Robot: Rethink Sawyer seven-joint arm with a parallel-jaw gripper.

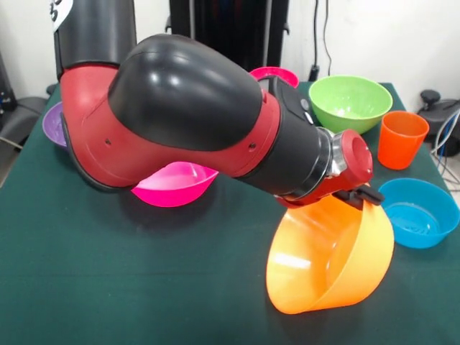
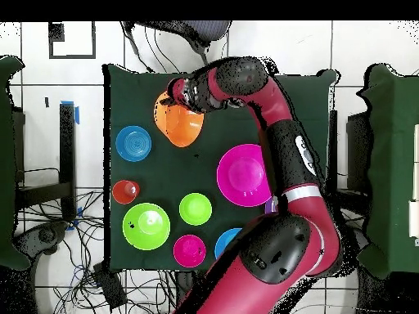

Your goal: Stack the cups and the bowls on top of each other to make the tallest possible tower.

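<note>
On the green table (image 1: 108, 287), the arm (image 1: 187, 122) sprawls low across the middle, the biggest thing in view, and reaches toward the camera side in the front view. At its end the gripper (image 1: 363, 195) is clamped on the rim of the large orange bowl (image 1: 327, 262), which hangs tipped on its side with its lower edge at or just above the cloth; I cannot tell which. Half hidden behind the arm sits the large pink bowl (image 1: 176, 183), upright and empty. Next in size come the big green bowl (image 1: 350, 100) at the far side and the blue bowl (image 1: 419, 212) near the orange one. From above, a smaller green bowl (image 2: 195, 208) and a small pink bowl (image 2: 189, 250) also lie apart, and a further blue bowl (image 2: 227, 243) peeks out beside the arm. A purple bowl (image 1: 54, 123) shows at the table's edge. The orange cup (image 1: 401, 139) stands upright between the big green and blue bowls.

The tower looks barely begun: nothing is stacked on anything, except perhaps something small inside the big green bowl. Nearly every piece remains to be placed.
</note>
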